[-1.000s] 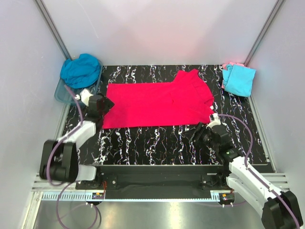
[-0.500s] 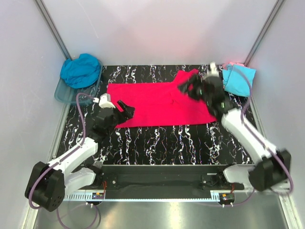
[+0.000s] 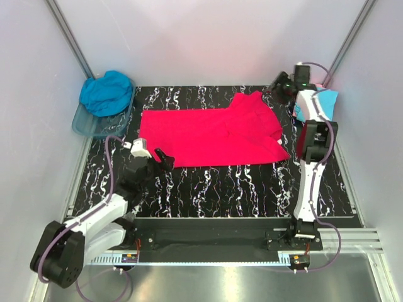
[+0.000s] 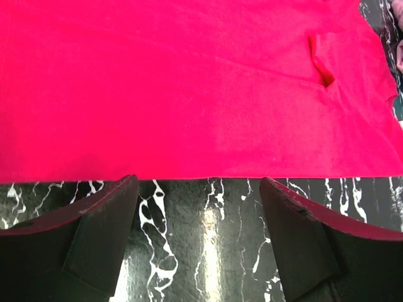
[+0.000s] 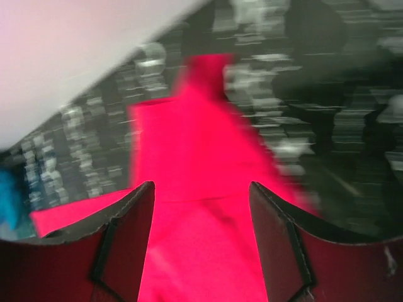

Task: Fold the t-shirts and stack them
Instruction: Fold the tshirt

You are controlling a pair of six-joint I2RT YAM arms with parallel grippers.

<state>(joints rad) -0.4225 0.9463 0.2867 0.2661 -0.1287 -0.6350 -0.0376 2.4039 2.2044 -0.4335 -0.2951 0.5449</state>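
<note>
The left gripper (image 4: 198, 189) has its two dark fingers (image 4: 104, 217) spread wide with nothing between them. Their tips sit just short of the near hem of the bright pink-red t-shirt (image 4: 189, 82), over the bare black marbled table (image 4: 208, 245). I cannot tell whether the tips touch the table. From the top view this gripper (image 3: 161, 158) is at the shirt's near left corner, just beside the cloth edge.

The right gripper (image 5: 198, 195) is also parted and empty. Its picture is blurred, but both fingers (image 5: 129, 239) frame the pink-red t-shirt (image 5: 195, 157) from above, clear of the cloth. From the top view the right arm reaches up to the far right corner, and its gripper (image 3: 281, 82) hangs just beyond the shirt's sleeves.

The pink-red t-shirt (image 3: 208, 135) lies folded in half lengthwise across the middle of the table (image 3: 220, 185), bottom hem to the left and sleeves to the right. Both sleeves point to the far edge and the collar end to the right. The left wrist view shows a small raised crease (image 4: 321, 63) near the right side.

A wide bare strip of table runs between the near hem and the arm bases. A narrower strip is bare at the left.

The teal-blue t-shirt (image 3: 107, 93) is heaped in the clear tub (image 3: 82, 124) at the far left corner. The light cyan t-shirt (image 3: 326, 104) lies at the far right, partly behind the right arm.
</note>
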